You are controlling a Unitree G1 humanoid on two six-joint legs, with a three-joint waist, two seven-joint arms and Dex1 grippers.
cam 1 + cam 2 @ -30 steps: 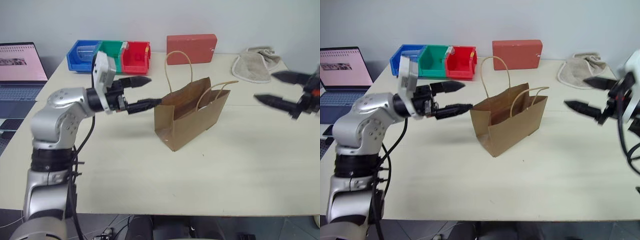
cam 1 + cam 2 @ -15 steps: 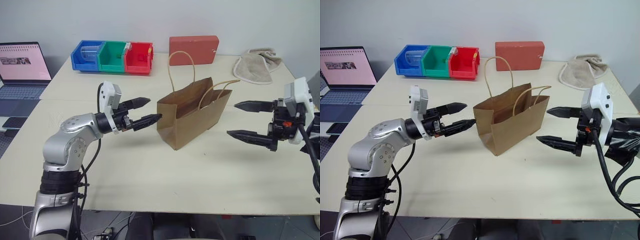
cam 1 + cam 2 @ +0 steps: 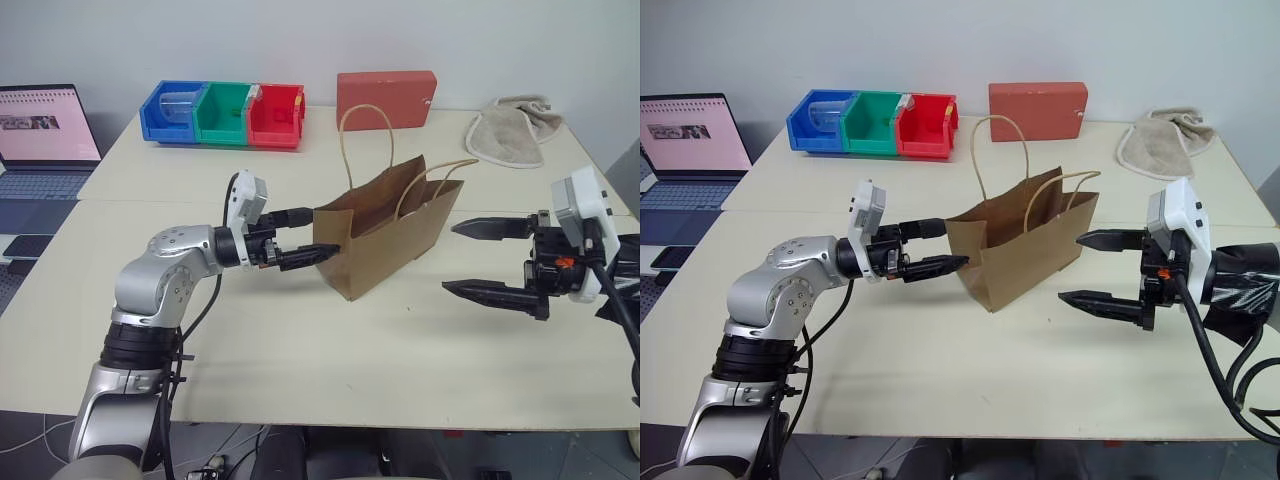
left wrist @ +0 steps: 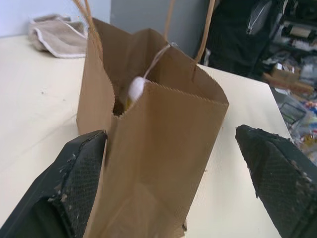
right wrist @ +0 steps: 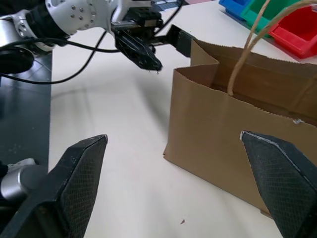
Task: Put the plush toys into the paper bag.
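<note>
Left eye view, read from the left edge across: a laptop (image 3: 45, 140) sits open at the far left, then three coloured bins (image 3: 222, 113) stand in a row at the back of the tabletop (image 3: 300, 350). The left gripper (image 3: 305, 236) comes next, its two black fingers spread apart and holding nothing, pointing level toward the paper bag (image 3: 385, 235). One finger lies against the bag's near narrow end, the other just behind that corner.

The bag stands upright in the middle, mouth open, handles up, its long axis running slantwise from front left to back right. Through the left wrist view a white plush toy (image 4: 135, 88) peeks out inside the bag near the top edge, with a hint of yellow below it; I can't make out the carrot. Behind the bag are a red box (image 3: 385, 98) and, further right, a beige towel (image 3: 515, 127).

The right gripper (image 3: 487, 260) hangs open and empty, just off the bag's far end, not touching. By my reckoning the left arm is the nearer one, and any next move hinges on the bag sitting slantwise between both grippers.
</note>
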